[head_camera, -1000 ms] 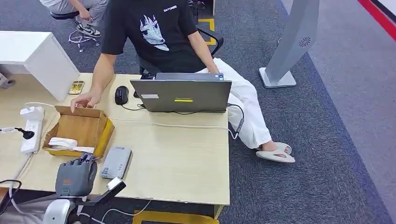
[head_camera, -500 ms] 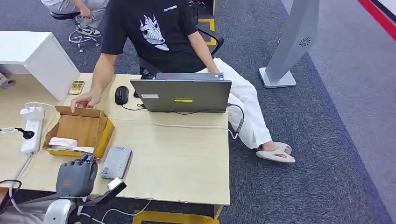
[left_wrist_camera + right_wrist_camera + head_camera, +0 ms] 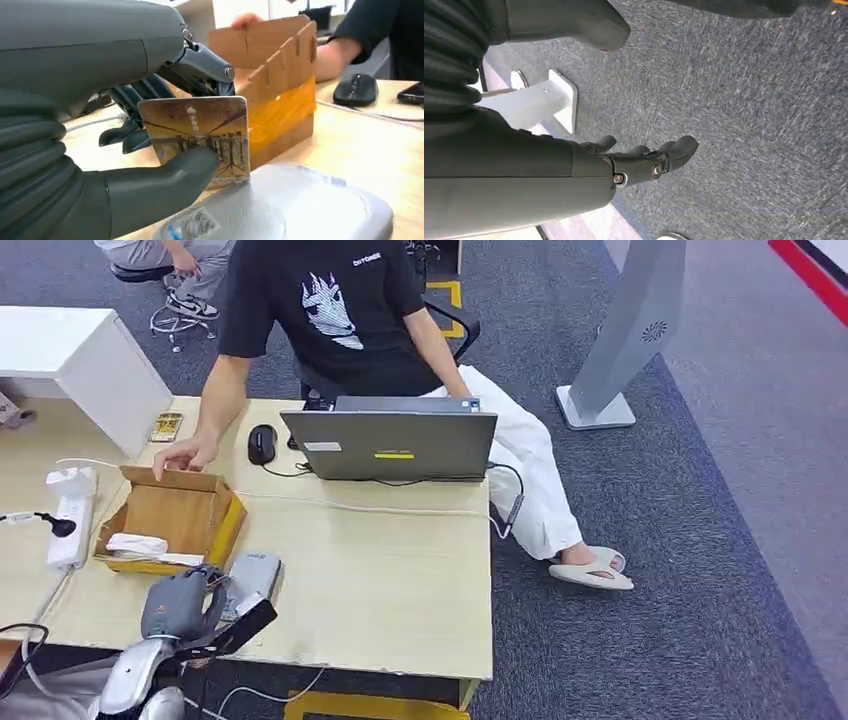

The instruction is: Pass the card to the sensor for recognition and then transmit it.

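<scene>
My left hand (image 3: 180,602) pinches a brown picture card (image 3: 200,135) between thumb and fingers, holding it upright on edge. The card hangs just over the near end of the flat grey sensor (image 3: 300,205), which lies on the wooden table (image 3: 380,570) beside a cardboard box (image 3: 180,515). From the head view the hand covers the sensor's (image 3: 255,575) near left corner. My right hand (image 3: 644,160) hangs over grey carpet, fingers apart and holding nothing.
A seated person rests a hand (image 3: 180,455) on the box's far edge. Behind the box and sensor stand a laptop (image 3: 390,445), a mouse (image 3: 261,443) and a phone (image 3: 166,426). A white power strip (image 3: 68,530) with cables lies at the left.
My left hand has moved forward and to the right with the card, from beside the sensor to over its near end.
</scene>
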Available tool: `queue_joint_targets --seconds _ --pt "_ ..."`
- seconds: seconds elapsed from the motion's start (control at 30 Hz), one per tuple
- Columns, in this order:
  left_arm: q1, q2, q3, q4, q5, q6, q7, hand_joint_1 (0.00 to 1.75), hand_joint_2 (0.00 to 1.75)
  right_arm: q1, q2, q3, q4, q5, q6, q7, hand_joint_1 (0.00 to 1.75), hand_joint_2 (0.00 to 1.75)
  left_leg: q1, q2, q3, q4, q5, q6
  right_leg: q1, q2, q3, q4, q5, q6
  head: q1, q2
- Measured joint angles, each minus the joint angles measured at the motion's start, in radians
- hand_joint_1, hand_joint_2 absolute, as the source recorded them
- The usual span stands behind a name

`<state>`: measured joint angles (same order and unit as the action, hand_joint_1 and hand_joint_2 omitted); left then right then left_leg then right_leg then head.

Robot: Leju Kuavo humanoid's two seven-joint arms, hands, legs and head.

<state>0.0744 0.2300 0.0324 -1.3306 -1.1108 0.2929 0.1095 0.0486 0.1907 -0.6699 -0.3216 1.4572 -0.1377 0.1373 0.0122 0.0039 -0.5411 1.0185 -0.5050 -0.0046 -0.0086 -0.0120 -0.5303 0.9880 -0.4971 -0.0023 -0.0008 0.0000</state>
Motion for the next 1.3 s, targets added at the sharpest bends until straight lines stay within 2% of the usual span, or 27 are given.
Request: queue_joint_targets --seconds 0.37,0.7,0.8,0.9,1.17,1.3 --pt "-0.026 0.01 -0.015 -0.013 0.018 -0.035 0.0 1.75 1.75 0.01 0.0 0.005 -0.029 0.0 0.034 0.006 0.0 1.75 0.0 0.0 0.003 0.0 0.0 0.0 0.0 0.0 0.002 0.0 0.0 0.0 0.0 0.0" --pt "-0.027 0.01 -0.016 -0.013 0.019 -0.038 0.0 1.75 1.75 0.014 0.0 0.018 -0.047 0.0 0.042 0.005 0.0 1.75 0.0 0.0 0.003 0.0 0.0 -0.001 0.0 0.0 0.002 0.0 0.0 0.0 0.0 0.0" --pt "-0.026 0.008 -0.016 -0.016 0.027 0.0 -0.013 1.75 1.75 0.02 0.001 0.021 -0.062 -0.002 0.055 0.009 0.0 1.75 0.0 0.0 0.002 0.0 0.001 -0.001 0.0 0.001 0.002 0.0 0.0 0.0 0.0 0.0" --pt "-0.025 0.008 -0.016 -0.04 0.084 0.059 -0.051 1.75 1.75 0.03 0.004 0.024 -0.082 -0.003 0.072 0.011 0.0 1.75 0.0 0.0 0.001 0.0 0.001 -0.001 0.0 0.001 0.0 0.0 0.0 0.0 0.0 0.0" --pt "-0.072 0.029 0.033 -0.199 0.163 0.189 -0.15 1.75 1.75 0.043 0.007 0.042 -0.117 -0.015 0.076 -0.003 0.0 1.75 0.0 0.002 0.001 0.0 0.001 -0.001 0.0 0.002 -0.001 0.001 0.0 0.0 0.0 0.0" --pt "-0.091 0.039 0.062 -0.252 0.146 0.223 -0.167 1.75 1.75 0.037 0.008 0.049 -0.116 -0.013 0.068 -0.003 0.0 1.75 0.0 0.002 0.001 0.0 0.001 -0.001 0.0 0.002 -0.001 0.001 0.0 0.0 0.0 0.0"
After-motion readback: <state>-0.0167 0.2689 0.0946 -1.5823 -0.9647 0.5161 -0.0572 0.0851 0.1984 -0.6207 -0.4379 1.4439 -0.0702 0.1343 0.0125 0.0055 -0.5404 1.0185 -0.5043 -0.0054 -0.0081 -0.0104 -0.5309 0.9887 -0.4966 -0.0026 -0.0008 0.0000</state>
